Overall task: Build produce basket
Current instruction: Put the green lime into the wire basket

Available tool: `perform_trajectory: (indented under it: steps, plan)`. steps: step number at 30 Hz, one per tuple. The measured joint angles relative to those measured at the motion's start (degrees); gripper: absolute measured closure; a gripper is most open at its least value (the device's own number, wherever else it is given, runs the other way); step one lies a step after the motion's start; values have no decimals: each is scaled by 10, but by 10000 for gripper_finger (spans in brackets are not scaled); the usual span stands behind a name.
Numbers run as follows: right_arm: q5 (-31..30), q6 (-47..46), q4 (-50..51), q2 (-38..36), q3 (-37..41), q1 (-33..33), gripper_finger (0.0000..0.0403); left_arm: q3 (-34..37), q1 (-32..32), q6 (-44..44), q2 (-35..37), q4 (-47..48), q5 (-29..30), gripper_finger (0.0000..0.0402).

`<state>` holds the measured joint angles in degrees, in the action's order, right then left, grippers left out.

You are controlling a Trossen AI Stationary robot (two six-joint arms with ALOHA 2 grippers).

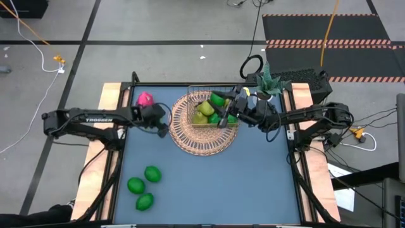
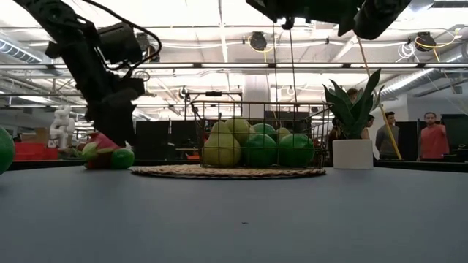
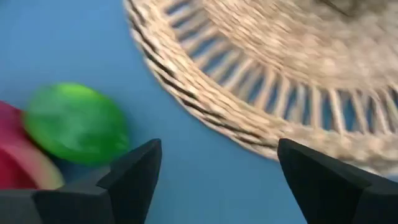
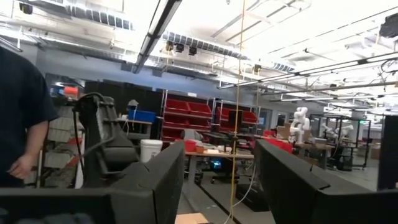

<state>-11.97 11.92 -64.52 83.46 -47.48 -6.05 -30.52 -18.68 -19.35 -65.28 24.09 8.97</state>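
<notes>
The copper wire basket (image 1: 204, 105) stands on a round wicker mat (image 1: 199, 140) and holds pears (image 2: 221, 148) and limes (image 2: 261, 149). A pink dragon fruit (image 1: 145, 99) lies on the table left of the mat, with one lime (image 3: 74, 122) against it. Three more limes (image 1: 144, 186) lie near the front left. My left gripper (image 3: 217, 177) is open, slanting down over bare table between that lime and the mat's left edge (image 3: 205, 106). My right gripper (image 4: 221, 180) is open above the basket, tipped upward, with nothing between its fingers.
A potted plant (image 1: 269, 82) in a white pot stands at the table's far right, beside the basket. Free blue table lies in the middle and at the front right. People (image 2: 431, 135) stand in the room beyond the table, and a person (image 4: 18, 118) shows in the right wrist view.
</notes>
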Motion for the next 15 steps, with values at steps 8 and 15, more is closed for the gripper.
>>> perform_trajectory:
  steps: [8,15]
  plan:
    - [18,37,99,0,-41,-12,216,0,110,-99,0,24,1,114]
    - [84,27,340,52,-185,5,215,0,180,-178,7,78,27,121]
